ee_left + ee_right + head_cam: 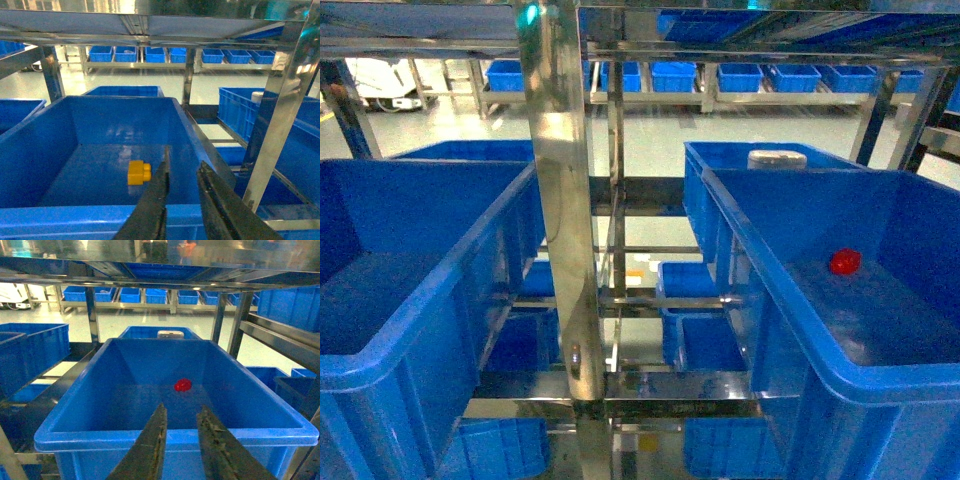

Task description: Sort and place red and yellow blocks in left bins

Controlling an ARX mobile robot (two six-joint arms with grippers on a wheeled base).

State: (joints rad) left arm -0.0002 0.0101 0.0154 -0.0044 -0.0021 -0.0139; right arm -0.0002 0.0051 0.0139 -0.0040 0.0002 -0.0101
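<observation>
Where steel racking (558, 200) stands, blue crates (410, 290) line it.

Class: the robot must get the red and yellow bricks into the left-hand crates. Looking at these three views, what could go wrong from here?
1. The red brick lies on the floor of the right crate, so the right claw must clear the thick rim and reach deep; it might clip the wall.
2. The steel post stands between the crates and could block a carry across.
3. The yellow brick lies on its side, which may make the left claw slip.
</observation>
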